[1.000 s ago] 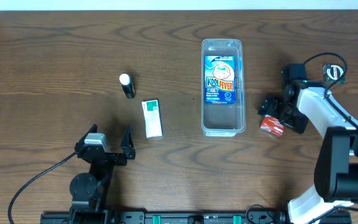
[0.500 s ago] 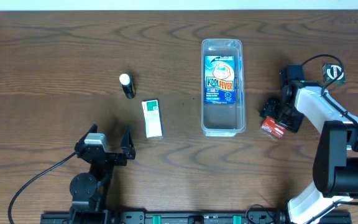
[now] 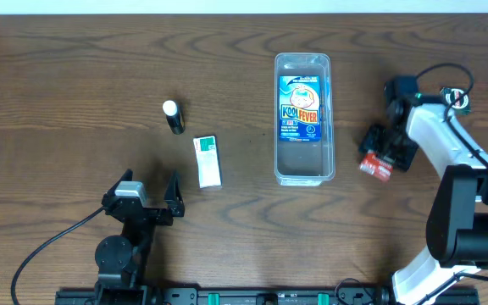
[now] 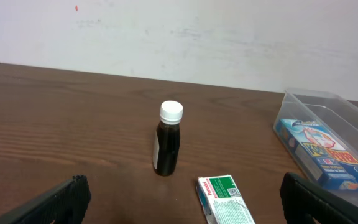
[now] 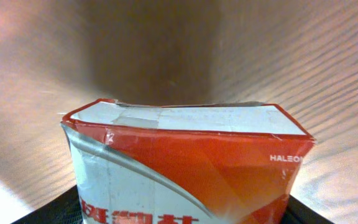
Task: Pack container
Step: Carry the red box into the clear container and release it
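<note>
The clear plastic container [image 3: 303, 119] stands at the table's middle right, with a blue Kool Fever box [image 3: 300, 107] lying inside; its rim also shows in the left wrist view [image 4: 328, 112]. My right gripper [image 3: 383, 155] is shut on a small red and white box [image 3: 376, 168], which fills the right wrist view [image 5: 185, 162], just right of the container. A green and white box [image 3: 207, 160] and a small dark bottle with a white cap [image 3: 173, 116] sit left of the container. My left gripper [image 3: 146, 199] is open and empty near the front, in front of the green box [image 4: 225, 199] and the bottle [image 4: 168, 138].
A white wall [image 4: 179, 37] rises past the far table edge. Cables trail from both arm bases at the front [image 3: 49, 246]. My right arm [image 3: 447, 161] reaches in from the right side.
My right gripper has closed on the red box and shifted it slightly right and up off the table. The left arm has not moved.
</note>
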### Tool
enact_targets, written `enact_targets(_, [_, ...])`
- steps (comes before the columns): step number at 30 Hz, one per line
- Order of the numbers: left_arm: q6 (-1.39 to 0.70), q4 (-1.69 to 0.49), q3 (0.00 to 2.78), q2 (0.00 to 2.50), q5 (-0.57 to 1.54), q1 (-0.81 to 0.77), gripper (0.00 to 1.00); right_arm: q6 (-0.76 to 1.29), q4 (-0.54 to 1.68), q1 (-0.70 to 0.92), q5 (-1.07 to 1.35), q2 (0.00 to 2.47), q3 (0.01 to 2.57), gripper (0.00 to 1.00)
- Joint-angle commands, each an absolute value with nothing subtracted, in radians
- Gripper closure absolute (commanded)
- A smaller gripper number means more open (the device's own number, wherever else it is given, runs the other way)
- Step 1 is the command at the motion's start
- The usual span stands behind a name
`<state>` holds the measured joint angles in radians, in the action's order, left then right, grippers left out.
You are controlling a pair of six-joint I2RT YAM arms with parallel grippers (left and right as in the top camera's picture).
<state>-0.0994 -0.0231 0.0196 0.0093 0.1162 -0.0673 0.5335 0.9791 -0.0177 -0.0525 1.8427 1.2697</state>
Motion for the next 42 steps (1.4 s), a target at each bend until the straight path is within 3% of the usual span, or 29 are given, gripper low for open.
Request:
enact_targets(1, [-0.083,-0.060,0.004,0.004,0.128,-0.070,0.02,0.513,1.033,-0.006,-0.042,1.844,1.393,0.32])
enact_targets(8, [-0.083,-0.060,0.004,0.004,0.128,-0.070,0.02,0.435,1.158,0.014,0.134,1.844,1.652,0.32])
enact_targets(14, [-0.083,-0.060,0.004,0.004,0.128,-0.070,0.02,0.410,1.130,0.107,0.218,1.844,1.760,0.31])
enact_targets(22, [-0.083,-0.060,0.004,0.004,0.128,-0.070,0.02,0.418,1.004,0.268,0.193,1.877,1.759,0.32])
enact_targets(28, [-0.083,-0.060,0.004,0.004,0.128,-0.070,0.02,0.440,0.992,0.347,0.047,1.950,1.759,0.32])
enact_targets(42, [-0.083,-0.060,0.004,0.004,0.128,-0.070,0.02,0.375,0.882,0.360,-0.051,2.130,1.759,0.27])
